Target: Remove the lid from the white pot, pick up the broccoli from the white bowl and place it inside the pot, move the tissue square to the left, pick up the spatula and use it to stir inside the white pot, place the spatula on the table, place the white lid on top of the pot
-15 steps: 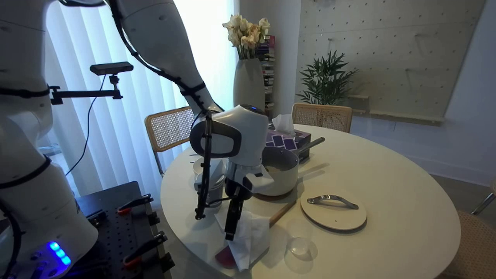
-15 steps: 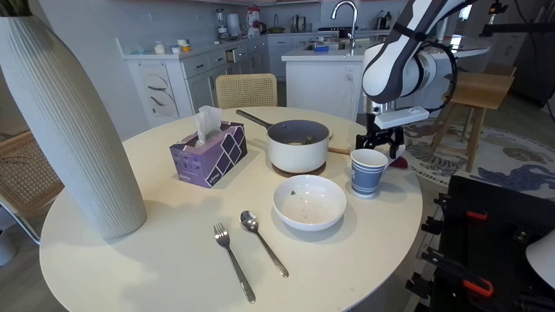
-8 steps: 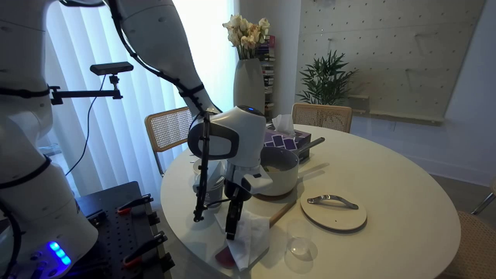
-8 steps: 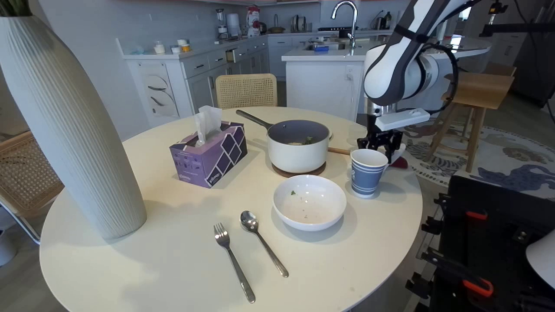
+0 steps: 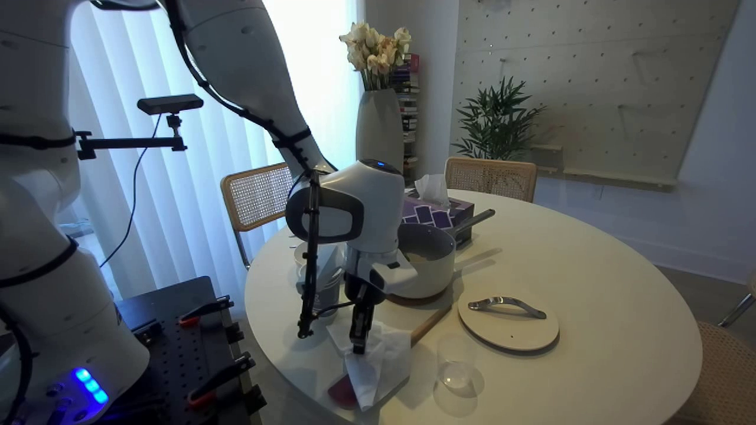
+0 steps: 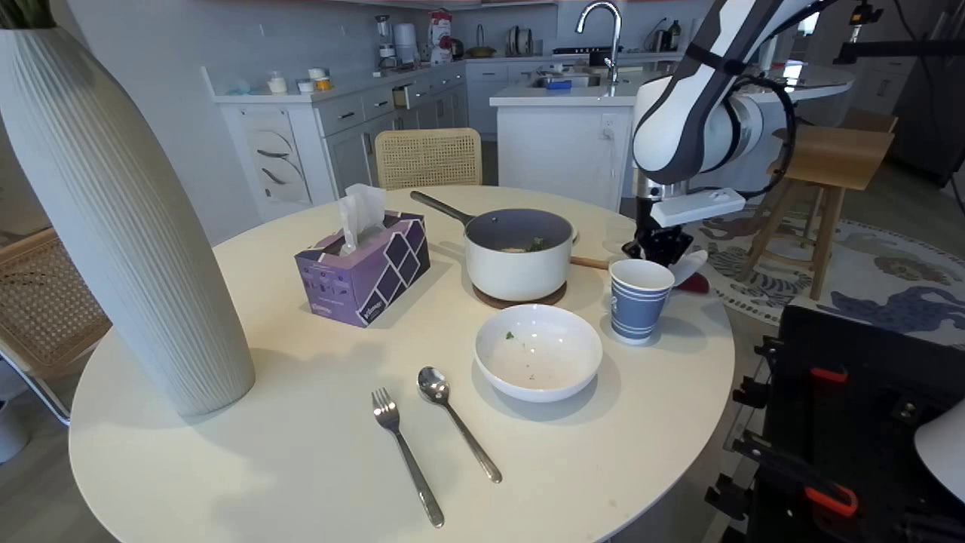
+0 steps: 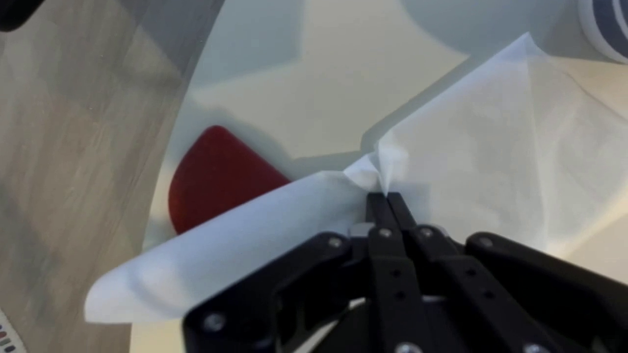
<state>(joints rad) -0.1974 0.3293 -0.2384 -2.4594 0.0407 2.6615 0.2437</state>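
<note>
Low over the table point(image 5: 608, 283), jaws are clamped on the tissue point(image 7: 284, 225), which lies across the spatula point(image 7: 221, 179) (red head poking out). Lid point(image 5: 508, 326) is off, near the white pot point(image 6: 519, 265).

Light glares through the blinds point(image 5: 328, 77) (nearly burnt out) and soft shadows mark the table point(image 5: 608, 295).

Pot point(image 6: 519, 268): on a mat point(image 6: 488, 299) on the table point(image 6: 301, 445), food point(image 6: 537, 244) inside.
Tissue point(image 5: 384, 363): across the middle of the spatula point(image 5: 431, 326), both ends sticking out.
Lid point(image 5: 508, 330): in an exterior view, right of pot and glass point(image 5: 456, 373).
Tissue box point(image 6: 377, 275): in an exterior view, left of the pot.
Bowl point(image 6: 539, 383): in an exterior view, before the pot, between cup point(image 6: 639, 309) and spoon point(image 6: 467, 440), fork point(image 6: 407, 452) left of the spoon.
</note>
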